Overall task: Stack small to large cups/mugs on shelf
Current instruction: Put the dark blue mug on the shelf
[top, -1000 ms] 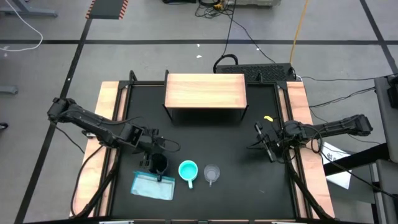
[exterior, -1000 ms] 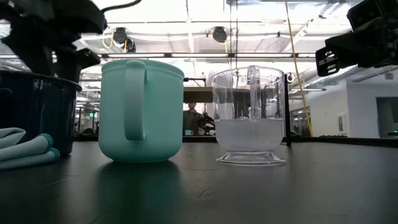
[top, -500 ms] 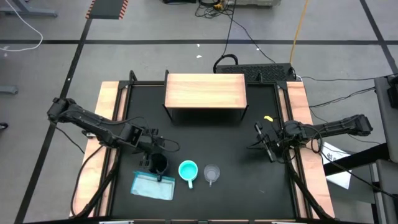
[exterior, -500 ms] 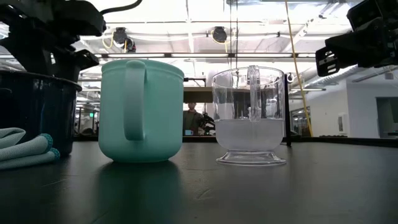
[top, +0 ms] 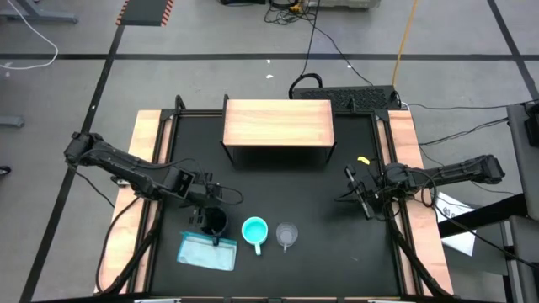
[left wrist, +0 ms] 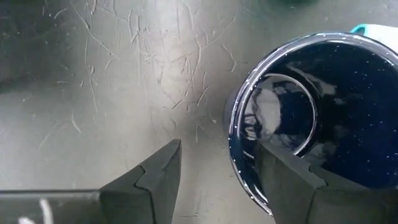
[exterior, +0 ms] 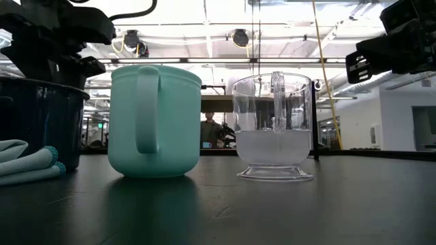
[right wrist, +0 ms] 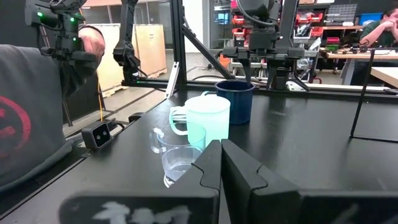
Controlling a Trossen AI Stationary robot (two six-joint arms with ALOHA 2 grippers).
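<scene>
The dark navy mug stands on the black table by its base, at the near left. The turquoise mug and the clear cup stand to its right. The wooden shelf is at the far middle. My left gripper is open and points down over the dark mug's far rim. One finger is over the inside and one outside the wall, with a gap on each side. My right gripper is shut and hovers at the right, empty.
A light-blue folded cloth lies beside the dark mug, toward the near edge. Light wooden strips run along both table sides. A person in a grey garment stands beyond the table's near edge. Bare table lies between the mugs and the shelf.
My left gripper has come down a little over the dark mug's rim, still open. The mugs have stayed in place.
</scene>
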